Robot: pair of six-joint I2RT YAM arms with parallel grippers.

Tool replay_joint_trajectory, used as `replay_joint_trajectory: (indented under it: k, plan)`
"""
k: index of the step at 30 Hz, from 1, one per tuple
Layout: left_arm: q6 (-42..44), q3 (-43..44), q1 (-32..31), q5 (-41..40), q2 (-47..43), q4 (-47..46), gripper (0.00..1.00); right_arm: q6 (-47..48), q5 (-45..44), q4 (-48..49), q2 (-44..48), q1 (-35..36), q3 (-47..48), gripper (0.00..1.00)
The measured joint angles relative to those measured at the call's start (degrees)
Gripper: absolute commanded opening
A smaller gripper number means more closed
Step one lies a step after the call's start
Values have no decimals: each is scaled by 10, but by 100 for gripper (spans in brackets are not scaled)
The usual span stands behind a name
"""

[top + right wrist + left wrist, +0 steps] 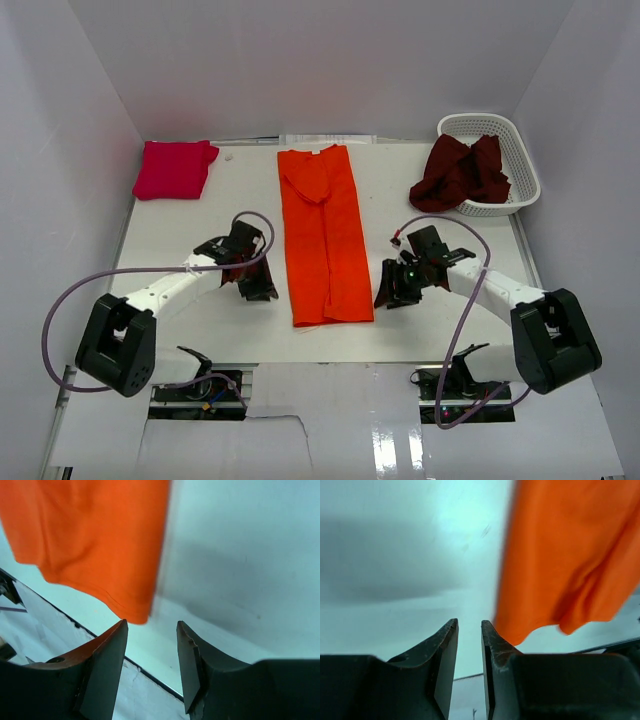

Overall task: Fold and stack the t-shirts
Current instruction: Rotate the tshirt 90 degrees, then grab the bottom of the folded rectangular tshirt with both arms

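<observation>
The orange t-shirt (324,235) lies flat in a long narrow strip down the middle of the table; its near hem shows in the left wrist view (575,565) and the right wrist view (95,535). My left gripper (258,290) hovers just left of the strip's near end, open with a narrow gap and holding nothing (469,630). My right gripper (392,292) stands just right of the strip, open and empty (151,630). A folded magenta-pink t-shirt (175,168) rests at the back left. The dark maroon t-shirt (462,172) is bunched, hanging over the basket's rim.
A white lattice basket (520,170) stands at the back right corner. White walls enclose the table on three sides. The table's near edge (150,677) runs just below both grippers, with cables looping from each arm.
</observation>
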State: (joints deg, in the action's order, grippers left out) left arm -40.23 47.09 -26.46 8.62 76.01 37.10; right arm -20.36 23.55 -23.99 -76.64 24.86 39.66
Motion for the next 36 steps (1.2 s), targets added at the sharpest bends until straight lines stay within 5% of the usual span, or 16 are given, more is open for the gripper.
replay_joint_trajectory:
  k: [4, 12, 29, 36]
  plan:
    - [-46, -78, -35, 17, -26, 21, 36, -21, 16, -5, 40, 8, -75, 56]
    - [-102, -110, -90, 30, -71, -51, 56, -64, 53, 50, 75, 21, -134, 58]
    - [-139, -159, -94, 3, -74, -130, 56, -92, 80, 143, -13, 23, -107, 53]
    - [-138, -160, -94, -5, -67, -149, 56, -87, 72, 150, -37, 23, -92, 41]
